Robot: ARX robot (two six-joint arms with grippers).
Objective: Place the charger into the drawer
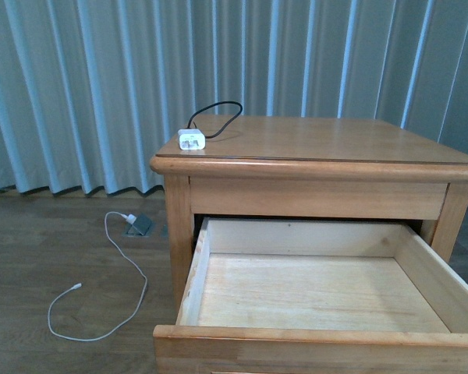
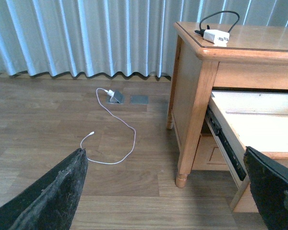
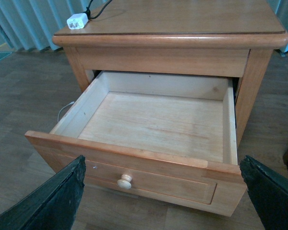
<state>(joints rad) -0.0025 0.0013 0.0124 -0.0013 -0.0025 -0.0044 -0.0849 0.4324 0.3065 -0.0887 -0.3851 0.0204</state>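
1. Left jaws stand wide apart and hold nothing, off to the side of the nightstand. Right jaws are likewise apart and empty, facing the drawer front.
2. Just ahead of the left jaws, a long white cable (image 2: 127,128) lies on the floor. Risk: it gets picked up by mistake, though it is not the task item.
3. Directly ahead of the right jaws, the drawer (image 3: 134,155) stands open and empty, with its knob (image 3: 125,181) nearest. Risk: an arm crossing low clips the front rim and pushes the drawer shut.
4. Beyond and above the drawer, well apart from both jaws, the charger (image 1: 192,141) sits on the tabletop (image 1: 335,140), close to a corner edge. Risk: an off-centre closing nudges it over that edge, because a small smooth cube probably gives little purchase.
5. The charger is a small white cube lying flat, with two dark holes on its face.
6. Farthest from the jaws, its thin black cable (image 1: 218,109) loops away behind it. Risk: the trailing cable snags the tabletop edge or hangs outside the drawer at release.
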